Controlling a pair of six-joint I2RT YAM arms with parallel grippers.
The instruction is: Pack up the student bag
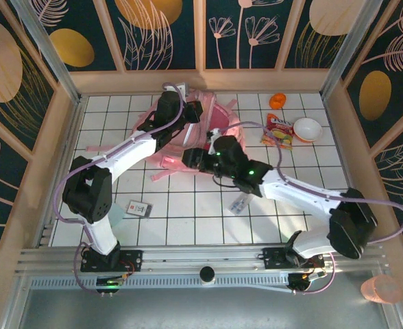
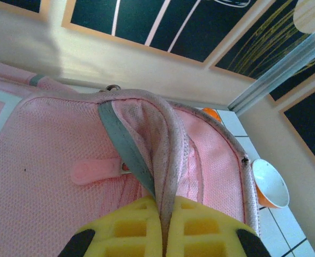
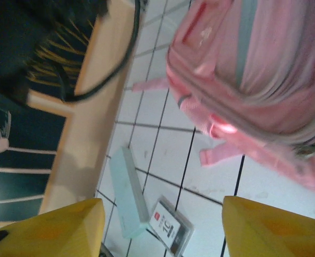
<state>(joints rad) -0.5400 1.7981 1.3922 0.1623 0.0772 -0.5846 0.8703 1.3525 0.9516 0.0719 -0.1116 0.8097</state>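
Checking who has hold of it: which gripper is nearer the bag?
Left. The left gripper is shut on a fold of the bag; the right gripper is open beside it, over the tiles.

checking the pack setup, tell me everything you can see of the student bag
The student bag is a large pale pink backpack of mesh-like fabric with grey trim, zips, a pink pull tab and loose pink straps. It lies slumped on the white tiled table, toward its far side. The left gripper is shut on a fold of the bag's grey-edged rim, pinching it between the yellow fingers.
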